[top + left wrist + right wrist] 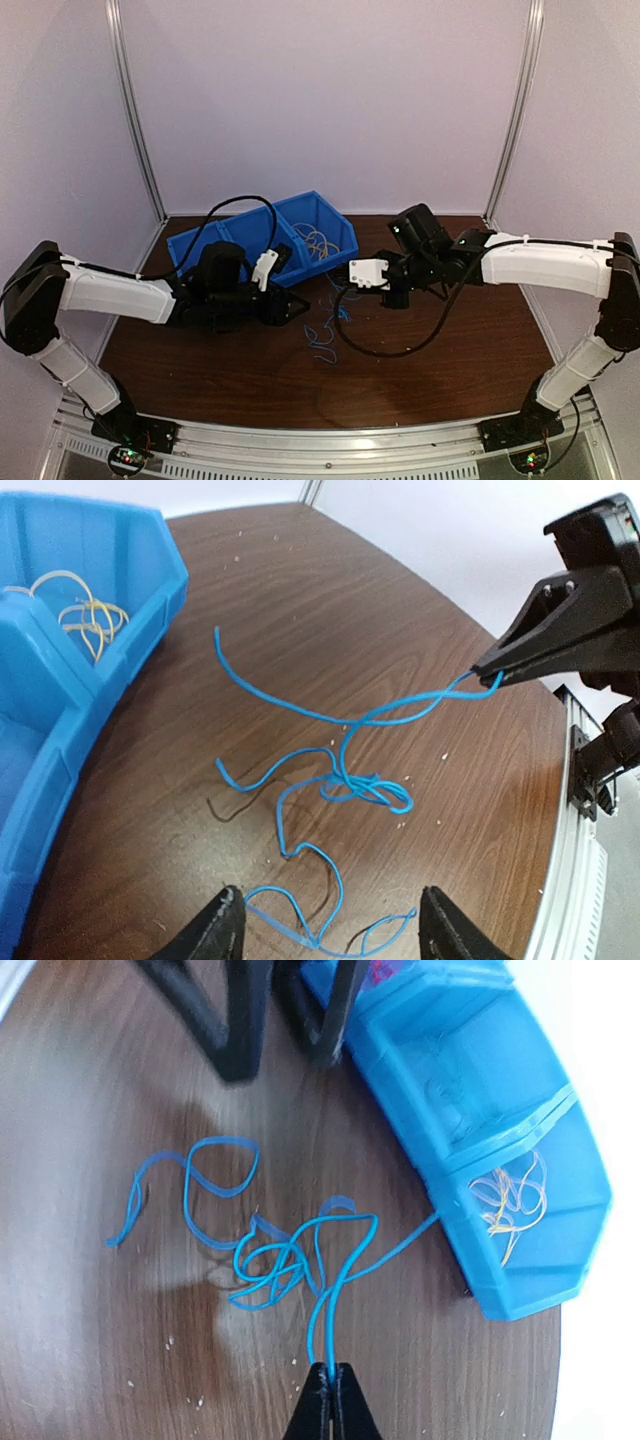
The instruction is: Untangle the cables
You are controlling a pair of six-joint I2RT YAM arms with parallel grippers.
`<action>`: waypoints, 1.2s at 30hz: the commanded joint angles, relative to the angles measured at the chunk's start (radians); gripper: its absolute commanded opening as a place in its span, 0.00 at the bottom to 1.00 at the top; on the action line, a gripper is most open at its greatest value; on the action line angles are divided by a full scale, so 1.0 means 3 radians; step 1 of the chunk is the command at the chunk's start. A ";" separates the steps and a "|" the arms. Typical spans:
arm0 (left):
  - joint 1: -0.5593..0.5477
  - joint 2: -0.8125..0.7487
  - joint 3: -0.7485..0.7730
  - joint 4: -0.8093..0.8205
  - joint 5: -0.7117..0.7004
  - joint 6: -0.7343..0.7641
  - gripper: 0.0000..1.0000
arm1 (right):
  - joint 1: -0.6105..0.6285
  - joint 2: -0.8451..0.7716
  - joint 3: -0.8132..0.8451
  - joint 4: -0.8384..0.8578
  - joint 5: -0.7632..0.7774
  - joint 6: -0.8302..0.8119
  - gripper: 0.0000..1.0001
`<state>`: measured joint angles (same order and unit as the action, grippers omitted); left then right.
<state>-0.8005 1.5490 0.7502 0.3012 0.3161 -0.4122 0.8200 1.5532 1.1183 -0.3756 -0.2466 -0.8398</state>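
A thin blue cable (345, 780) lies knotted and looped on the brown table, also in the right wrist view (280, 1260) and the top view (325, 335). My right gripper (329, 1378) is shut on a loop of it and holds that strand lifted; its fingers show at the right of the left wrist view (500, 665). My left gripper (330, 920) is open and empty, low over the near loops of the cable. Yellow-orange cables (85, 615) lie in one bin compartment, seen also in the right wrist view (510, 1195). A bit of red (378, 970) shows at the bin's far end.
A blue bin (262, 240) with several compartments stands at the back left of the table, close to the cable's end. Thick black arm cables (400, 345) hang over the table middle. The table's metal front rail (330, 440) runs along the near edge.
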 commanded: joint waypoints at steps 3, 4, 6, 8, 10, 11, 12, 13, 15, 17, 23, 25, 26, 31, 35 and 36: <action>-0.0098 -0.0369 0.0014 0.0356 -0.0019 0.0325 0.61 | -0.0176 -0.0118 0.0624 -0.0463 -0.0965 0.0747 0.00; -0.0114 -0.0395 0.0026 0.0365 -0.0016 0.0350 0.61 | -0.0216 -0.0115 0.0704 -0.0495 -0.1085 0.0831 0.00; -0.0140 -0.0452 0.0024 0.0423 -0.0017 0.0388 0.61 | -0.0263 -0.0106 0.0878 -0.0600 -0.1267 0.0905 0.00; -0.0157 -0.0484 -0.0012 0.0566 0.0002 0.0394 0.61 | -0.0277 -0.0096 0.1017 -0.0695 -0.1371 0.0960 0.00; -0.0175 -0.0492 -0.0061 0.0784 0.0077 0.0369 0.61 | -0.0290 -0.0083 0.1120 -0.0760 -0.1445 0.1011 0.00; -0.0183 -0.0484 -0.0077 0.0895 0.0105 0.0337 0.61 | -0.0292 -0.0077 0.1162 -0.0789 -0.1480 0.1034 0.00; -0.0189 -0.0459 -0.0079 0.0984 0.0122 0.0289 0.61 | -0.0298 -0.0071 0.1205 -0.0820 -0.1526 0.1049 0.00; -0.0189 -0.0422 -0.0059 0.1046 0.0104 0.0237 0.61 | -0.0302 -0.0069 0.1233 -0.0839 -0.1569 0.1066 0.00; -0.0190 -0.0309 0.0019 0.1100 0.0065 0.0155 0.61 | -0.0308 -0.0078 0.1276 -0.0858 -0.1637 0.1102 0.00; -0.0192 -0.0169 0.0120 0.1120 0.0053 0.0077 0.61 | -0.0311 -0.0104 0.1295 -0.0847 -0.1669 0.1135 0.00; -0.0221 0.0236 0.0367 0.1334 0.0092 0.0015 0.57 | -0.0315 -0.0187 0.1317 -0.0837 -0.1730 0.1188 0.00; -0.0220 0.0406 0.0503 0.1270 0.0132 0.0002 0.48 | -0.0325 -0.0222 0.1322 -0.0826 -0.1728 0.1201 0.00; -0.0224 0.0502 0.0550 0.1258 0.0159 -0.0006 0.41 | -0.0335 -0.0242 0.1339 -0.0824 -0.1729 0.1224 0.00; -0.0240 0.0711 0.0382 0.1621 0.0243 -0.0113 0.18 | -0.0558 -0.0360 0.1540 -0.0788 -0.1872 0.1347 0.00; -0.0251 0.0846 0.0301 0.1737 0.0277 -0.0154 0.12 | -0.0937 -0.0391 0.1739 -0.0687 -0.2287 0.1591 0.00; -0.0251 0.0873 0.0288 0.1757 0.0288 -0.0159 0.10 | -0.1009 -0.0396 0.1788 -0.0655 -0.2380 0.1643 0.00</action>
<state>-0.8688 1.7798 0.8585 0.7250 0.3740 -0.4400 0.6003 1.4792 1.5791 -0.6247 -0.8234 -0.4320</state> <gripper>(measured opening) 0.118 0.008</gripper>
